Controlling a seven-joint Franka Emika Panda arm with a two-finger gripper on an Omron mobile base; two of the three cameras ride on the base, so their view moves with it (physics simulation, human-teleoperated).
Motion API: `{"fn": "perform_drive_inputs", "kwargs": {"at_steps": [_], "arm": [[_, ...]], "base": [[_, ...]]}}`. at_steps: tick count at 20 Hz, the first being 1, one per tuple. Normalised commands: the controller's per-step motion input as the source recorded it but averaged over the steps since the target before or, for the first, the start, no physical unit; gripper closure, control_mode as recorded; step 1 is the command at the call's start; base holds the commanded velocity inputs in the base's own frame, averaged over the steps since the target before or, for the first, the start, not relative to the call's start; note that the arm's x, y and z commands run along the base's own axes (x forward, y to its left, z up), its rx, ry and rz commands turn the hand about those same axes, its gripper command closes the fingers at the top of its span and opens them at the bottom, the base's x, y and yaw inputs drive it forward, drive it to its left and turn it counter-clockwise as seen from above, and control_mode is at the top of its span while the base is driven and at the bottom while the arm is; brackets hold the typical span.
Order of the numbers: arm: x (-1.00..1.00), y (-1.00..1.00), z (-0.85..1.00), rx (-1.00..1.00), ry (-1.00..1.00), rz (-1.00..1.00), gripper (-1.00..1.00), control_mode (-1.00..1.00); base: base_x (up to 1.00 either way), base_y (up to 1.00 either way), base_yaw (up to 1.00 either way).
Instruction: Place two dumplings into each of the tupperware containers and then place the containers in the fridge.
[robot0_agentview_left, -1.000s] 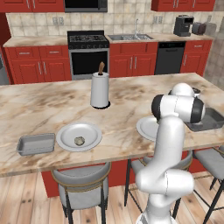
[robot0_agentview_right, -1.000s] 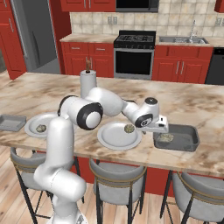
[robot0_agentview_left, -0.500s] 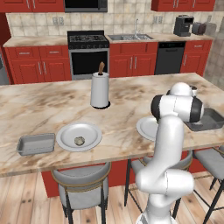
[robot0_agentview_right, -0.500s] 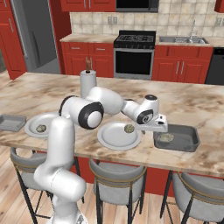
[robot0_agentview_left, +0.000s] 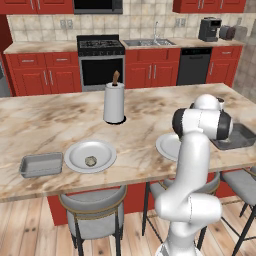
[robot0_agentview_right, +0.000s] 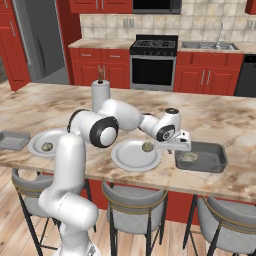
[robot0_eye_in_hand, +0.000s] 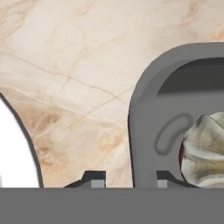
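One dumpling (robot0_agentview_right: 188, 157) lies inside the grey container (robot0_agentview_right: 214, 163) on the right part of the counter (robot0_agentview_right: 45, 107); a second dumpling (robot0_agentview_right: 147, 147) sits on the white plate (robot0_agentview_right: 129, 156) just left of that container. The gripper (robot0_agentview_right: 181, 148) hangs over the container's left rim, and its jaws are spread. Farther left, another dumpling (robot0_agentview_left: 90, 161) rests on a plate (robot0_agentview_left: 102, 149) beside the other container (robot0_agentview_left: 41, 165). A paper towel roll (robot0_agentview_left: 114, 102) stands behind, upright.
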Motion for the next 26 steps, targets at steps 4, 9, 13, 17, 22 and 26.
{"fn": "perform_drive_inputs", "kwargs": {"at_steps": [4, 9, 13, 17, 22, 26], "arm": [[0.01, 0.0, 0.13, 0.0, 0.0, 0.0, 1.0, -1.0], [-0.1, 0.05, 0.82, -0.06, 0.01, 0.01, 1.0, -1.0], [-0.32, 0.48, 0.84, -0.12, 0.0, 0.12, 1.0, -1.0], [-0.5, 1.0, 0.43, -0.16, 0.02, 0.42, 1.0, -1.0], [-0.57, 1.0, 0.61, -0.17, 0.18, 0.63, 1.0, -1.0], [-0.66, 1.0, 0.46, -0.24, 0.2, 0.69, 1.0, -1.0]], "base": [[0.0, 0.0, 0.0], [0.0, 0.0, 0.0], [0.0, 0.0, 0.0], [0.0, 0.0, 0.0], [0.0, 0.0, 0.0], [0.0, 0.0, 0.0]]}}
